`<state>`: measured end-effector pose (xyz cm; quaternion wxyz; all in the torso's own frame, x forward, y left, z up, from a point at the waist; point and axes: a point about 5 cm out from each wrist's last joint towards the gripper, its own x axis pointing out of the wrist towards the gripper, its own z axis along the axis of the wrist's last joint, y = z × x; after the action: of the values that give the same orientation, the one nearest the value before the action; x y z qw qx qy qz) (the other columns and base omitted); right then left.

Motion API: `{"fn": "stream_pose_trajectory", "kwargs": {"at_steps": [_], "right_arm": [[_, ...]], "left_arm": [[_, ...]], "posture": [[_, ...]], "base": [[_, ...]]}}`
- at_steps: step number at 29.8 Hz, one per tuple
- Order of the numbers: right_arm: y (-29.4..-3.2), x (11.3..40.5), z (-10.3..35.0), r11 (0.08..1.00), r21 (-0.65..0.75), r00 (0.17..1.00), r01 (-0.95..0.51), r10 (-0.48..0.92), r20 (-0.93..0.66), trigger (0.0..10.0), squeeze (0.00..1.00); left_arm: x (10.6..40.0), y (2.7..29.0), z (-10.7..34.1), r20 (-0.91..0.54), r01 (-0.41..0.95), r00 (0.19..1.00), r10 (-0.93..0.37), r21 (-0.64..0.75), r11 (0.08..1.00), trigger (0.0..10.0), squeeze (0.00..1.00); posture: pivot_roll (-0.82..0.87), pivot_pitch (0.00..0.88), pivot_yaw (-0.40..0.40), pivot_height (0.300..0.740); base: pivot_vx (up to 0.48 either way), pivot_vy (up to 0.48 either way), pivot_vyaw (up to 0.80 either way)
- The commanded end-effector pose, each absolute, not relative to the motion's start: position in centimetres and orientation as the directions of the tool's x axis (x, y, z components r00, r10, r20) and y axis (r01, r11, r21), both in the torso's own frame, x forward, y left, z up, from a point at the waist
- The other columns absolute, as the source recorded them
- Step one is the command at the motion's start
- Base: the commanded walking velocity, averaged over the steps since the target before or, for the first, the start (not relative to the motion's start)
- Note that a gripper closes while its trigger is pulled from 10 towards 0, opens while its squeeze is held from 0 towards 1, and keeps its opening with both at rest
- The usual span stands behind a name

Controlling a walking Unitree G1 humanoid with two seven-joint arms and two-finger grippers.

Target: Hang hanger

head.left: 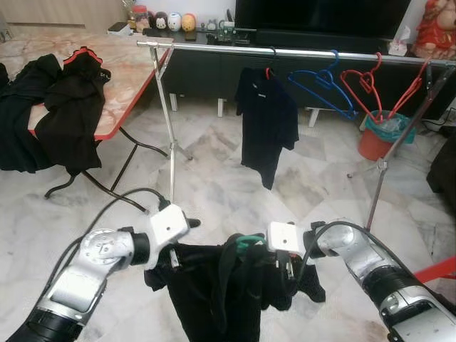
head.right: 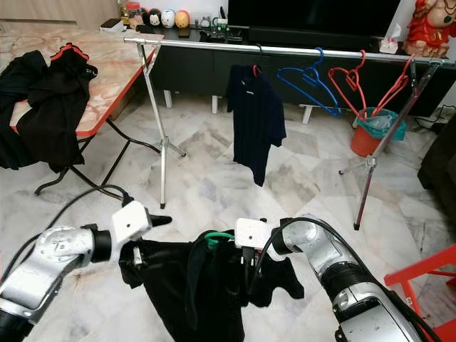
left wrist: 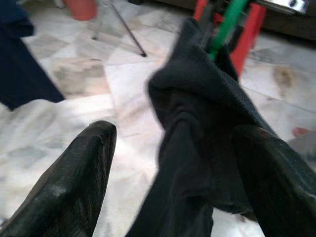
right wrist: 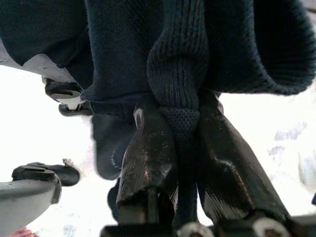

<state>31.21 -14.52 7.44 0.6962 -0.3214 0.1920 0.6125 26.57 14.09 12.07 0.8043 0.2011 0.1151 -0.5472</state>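
Low in front of me hangs a black shirt (head.left: 206, 292) with a green hanger (head.left: 249, 241) poking out at its collar. My right gripper (right wrist: 180, 113) is shut on a bunched fold of that shirt, just right of the hanger. My left gripper (left wrist: 175, 133) is at the shirt's left side with its fingers (left wrist: 74, 173) spread apart; the cloth drapes between them against one finger. Beyond them a metal clothes rail (head.left: 299, 52) runs across the room. It carries a dark shirt (head.left: 267, 121), a bare blue hanger (head.left: 320, 85) and red hangers (head.left: 370, 85).
The rail's left upright (head.left: 171, 135) stands straight ahead and its right leg (head.left: 388, 160) slants down. A red-edged folding table (head.left: 121, 71) at the left carries black clothes (head.left: 64, 107). An orange bin (head.left: 377, 139) sits behind the rail; a red frame (head.left: 434, 271) is at my right.
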Motion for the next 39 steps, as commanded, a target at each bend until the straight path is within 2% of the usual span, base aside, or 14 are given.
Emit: {"fn": "stream_pose_trajectory", "kwargs": {"at_steps": [1, 13, 15, 16, 17, 18, 19, 20, 31, 39], "right_arm": [[-13.6, 31.5, 8.4, 0.021, -0.255, 0.18, -0.967, 0.764, -0.62, 0.0, 0.0], [-12.9, 31.1, 9.3, -0.029, -0.265, 0.139, -0.964, 0.794, -0.592, 0.0, 0.0], [-12.8, 31.1, 9.3, -0.031, -0.268, 0.139, -0.963, 0.794, -0.591, 0.0, 0.0], [-12.7, 31.1, 9.4, -0.031, -0.269, 0.139, -0.963, 0.796, -0.589, 0.0, 0.0], [-12.7, 31.1, 9.4, -0.031, -0.27, 0.14, -0.962, 0.797, -0.588, 0.0, 0.0], [-12.6, 31.1, 9.4, -0.031, -0.272, 0.14, -0.962, 0.798, -0.586, 0.0, 0.0], [-12.6, 31.1, 9.4, -0.032, -0.272, 0.139, -0.962, 0.798, -0.586, 0.0, 0.0], [-12.6, 31.1, 9.5, -0.032, -0.272, 0.139, -0.962, 0.799, -0.585, 0.0, 0.0], [-12.5, 31.0, 9.6, -0.031, -0.272, 0.138, -0.962, 0.804, -0.579, 0.0, 0.0], [-12.5, 31.0, 9.5, -0.022, -0.278, 0.15, -0.96, 0.8, -0.581, 0.0, 0.0]], "left_arm": [[26.7, 13.5, 12.2, -0.418, 0.934, 0.351, -0.838, 0.222, 0.28, 10.0, 0.0], [26.6, 12.1, 11.1, -0.435, 0.954, 0.292, -0.851, 0.201, 0.225, 10.0, 0.0], [26.6, 11.8, 10.9, -0.431, 0.955, 0.289, -0.855, 0.192, 0.226, 9.6, 0.0], [26.6, 11.7, 10.8, -0.432, 0.955, 0.291, -0.854, 0.191, 0.228, 5.5, 0.0], [26.6, 11.7, 10.7, -0.433, 0.954, 0.291, -0.853, 0.191, 0.229, 5.5, 0.0], [26.6, 11.6, 10.6, -0.432, 0.954, 0.294, -0.853, 0.187, 0.234, 2.8, 0.0], [26.6, 11.6, 10.6, -0.431, 0.954, 0.294, -0.853, 0.186, 0.235, 2.8, 0.0], [26.5, 11.6, 10.5, -0.431, 0.954, 0.294, -0.853, 0.183, 0.236, 0.0, 0.0], [26.3, 11.6, 10.3, -0.431, 0.96, 0.277, -0.859, 0.168, 0.225, 0.0, 0.0], [25.7, 11.8, 10.0, -0.461, 0.974, 0.226, -0.858, 0.133, 0.185, 0.0, 0.0]], "posture": [[0.07, 0.0, -0.044, 0.74], [0.06, 0.0, -0.038, 0.74], [0.05, 0.0, -0.037, 0.74], [0.05, 0.0, -0.036, 0.74], [0.05, 0.0, -0.036, 0.74], [0.05, 0.0, -0.035, 0.74], [0.05, 0.0, -0.035, 0.74], [0.05, 0.0, -0.035, 0.74], [0.05, 0.0, -0.035, 0.74], [0.05, 0.0, -0.034, 0.74]], "base": [[0.0, 0.0, 0.0], [0.0, 0.0, 0.0], [0.0, 0.0, 0.0], [0.0, 0.0, 0.0], [0.0, 0.0, 0.0], [0.0, 0.0, 0.0], [0.0, 0.0, 0.0], [0.0, 0.0, 0.0], [0.0, 0.0, 0.0], [0.0, 0.0, 0.0]]}}
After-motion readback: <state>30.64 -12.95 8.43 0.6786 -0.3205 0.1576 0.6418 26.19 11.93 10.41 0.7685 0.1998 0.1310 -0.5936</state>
